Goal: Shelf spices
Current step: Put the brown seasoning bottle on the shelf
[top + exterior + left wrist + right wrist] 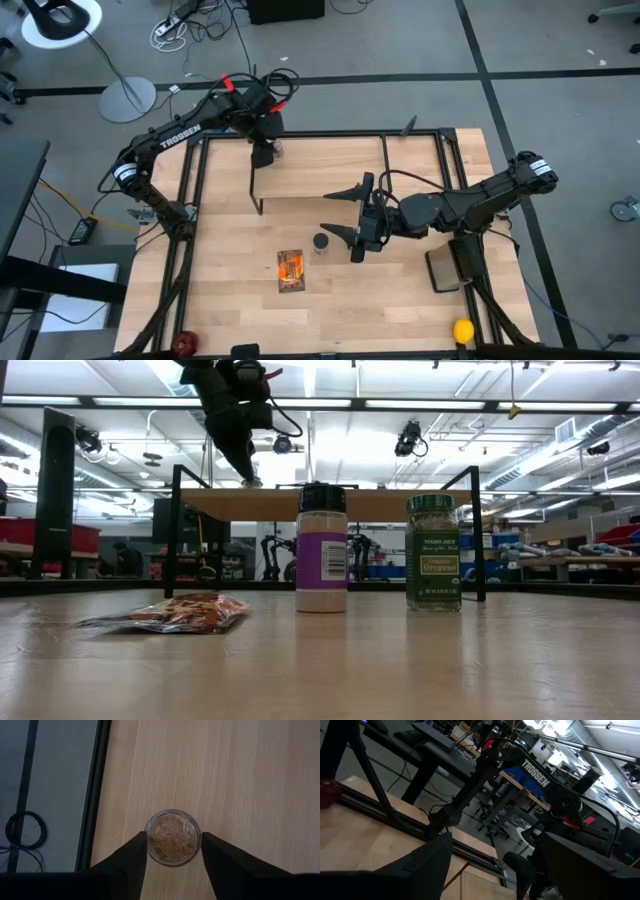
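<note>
Up close, the left gripper (172, 852) has its jaws set on either side of the tiny jar (173, 837), both fingers (131, 860) around its round rim; the grip is not yet closed on it. The jar stands upright, its long axis vertical, mouth towards the wrist camera, brownish grains visible inside. It sits on the shelf (330, 165), on the light top board near the far left end, just beside the board's edge. From the low camera, the left arm comes down from above onto that end of the shelf.

Right gripper (345, 214) hovers over the middle of the surface (400, 300), jaws spread wide and holding nothing, pointing towards the left side.

Purple-labelled jar (322, 548), dark lid up, stands upright on the surface, axis vertical; in the high view it is just beside the right gripper's near finger. Green-lidded jar (434, 552) also stands upright, label facing the low camera, near the purple one but apart from it. Flat packet (290, 271) lies flat on the surface in front of the shelf, its long axis running from near edge to far edge.

Yellow ball (463, 331) rests at the near right corner, well apart from the rest.
</note>
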You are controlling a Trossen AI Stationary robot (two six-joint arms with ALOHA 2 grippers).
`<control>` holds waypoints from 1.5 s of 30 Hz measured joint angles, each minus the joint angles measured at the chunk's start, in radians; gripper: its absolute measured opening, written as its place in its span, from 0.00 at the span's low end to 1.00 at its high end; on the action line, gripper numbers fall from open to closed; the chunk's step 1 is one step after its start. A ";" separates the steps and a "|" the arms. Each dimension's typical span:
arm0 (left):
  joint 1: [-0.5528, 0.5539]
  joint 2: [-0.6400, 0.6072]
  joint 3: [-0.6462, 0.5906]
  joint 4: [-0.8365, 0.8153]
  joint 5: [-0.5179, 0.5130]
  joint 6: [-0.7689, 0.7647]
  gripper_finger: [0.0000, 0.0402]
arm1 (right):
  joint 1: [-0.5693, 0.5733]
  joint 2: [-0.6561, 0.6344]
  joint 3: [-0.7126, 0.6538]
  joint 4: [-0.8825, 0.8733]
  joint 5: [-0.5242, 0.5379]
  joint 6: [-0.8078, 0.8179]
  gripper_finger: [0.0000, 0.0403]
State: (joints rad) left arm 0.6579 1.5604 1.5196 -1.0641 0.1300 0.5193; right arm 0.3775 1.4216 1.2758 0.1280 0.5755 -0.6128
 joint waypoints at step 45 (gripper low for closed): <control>-0.013 0.000 0.095 -0.143 0.046 0.107 0.47 | 0.000 0.000 0.000 0.000 0.000 0.000 0.76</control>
State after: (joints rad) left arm 0.6445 1.5604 1.6142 -1.2074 0.1758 0.6259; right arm 0.3775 1.4216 1.2758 0.1276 0.5754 -0.6125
